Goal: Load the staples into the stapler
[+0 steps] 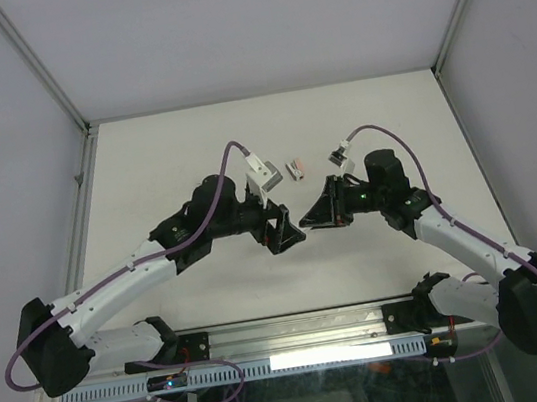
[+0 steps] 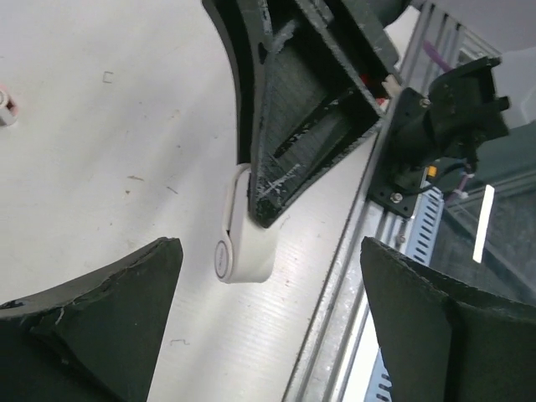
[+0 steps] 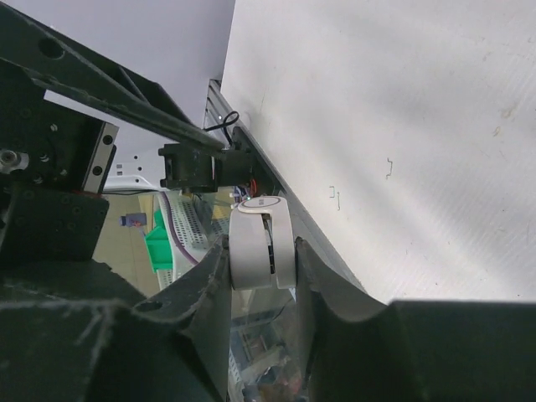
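Closest to me, past the aluminium rail (image 1: 298,333) at the near edge, the two arms lean in so their tips almost meet over the middle of the table (image 1: 171,155). The right gripper (image 3: 261,255) pinches the stapler (image 2: 243,247). Its two dark fingers press on the pale body from either side, with the rounded hinge end sticking out past the fingertips. I judge it is held this way so that the end stays free for the left gripper to take. The stapler hangs well above the table, but I cannot tell whether its magazine is open.

The left gripper (image 1: 289,233) faces it with its jaws spread wide and nothing gripped between them. In its wrist view the stapler sits in the gap between the two fingers but touches neither. That suits a handover: it is free to close on the stapler and take it over.

Further out, well apart from both claws, the staples (image 1: 294,169) lie on the table in their small red-and-white sleeve, and neither arm is touching them. My read is that loading has not begun. The open left claw is the one I would have take the stapler next, while the right lets it go
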Tool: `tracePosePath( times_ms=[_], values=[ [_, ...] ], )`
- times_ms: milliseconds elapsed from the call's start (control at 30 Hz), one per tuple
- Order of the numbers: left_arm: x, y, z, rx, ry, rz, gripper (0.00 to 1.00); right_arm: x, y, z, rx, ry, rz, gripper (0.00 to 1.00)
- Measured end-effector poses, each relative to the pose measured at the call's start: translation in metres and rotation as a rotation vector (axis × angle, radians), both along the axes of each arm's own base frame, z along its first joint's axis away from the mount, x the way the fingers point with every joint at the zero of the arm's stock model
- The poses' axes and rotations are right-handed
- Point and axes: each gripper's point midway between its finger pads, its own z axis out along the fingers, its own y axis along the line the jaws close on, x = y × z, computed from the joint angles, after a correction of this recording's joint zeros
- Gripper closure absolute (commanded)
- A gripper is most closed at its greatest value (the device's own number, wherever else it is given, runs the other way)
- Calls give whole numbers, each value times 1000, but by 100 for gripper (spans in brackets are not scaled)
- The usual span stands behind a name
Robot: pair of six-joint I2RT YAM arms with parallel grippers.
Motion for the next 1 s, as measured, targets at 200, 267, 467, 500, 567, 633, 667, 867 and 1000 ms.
tracePosePath(
  times_ms=[200,267,467,500,567,633,667,867,1000],
  values=[
    [10,-5,-28,136,-23,31,18,1,0,-1,-6,26,-17,100],
    [9,-8,-39,177,-21,30,26,1,0,-1,-5,28,-17,100],
    [4,-6,-59,259,-17,24,56,1,0,1,-2,25,-17,100],
    [5,-6,-58,259,-22,22,62,1,0,1,-3,26,-17,100],
    [4,-6,-58,257,-23,18,74,2,0,1,-4,24,-22,97],
    [3,-7,-57,259,-33,10,85,3,0,0,-6,28,-26,64],
    [2,-8,-57,262,-38,4,91,3,0,0,-9,34,-31,45],
    [0,-8,-59,272,-46,-4,100,14,-11,3,-40,7,-83,24],
    [0,-8,-59,272,-46,-4,100,28,-29,11,-37,-23,-166,37]
  ],
)
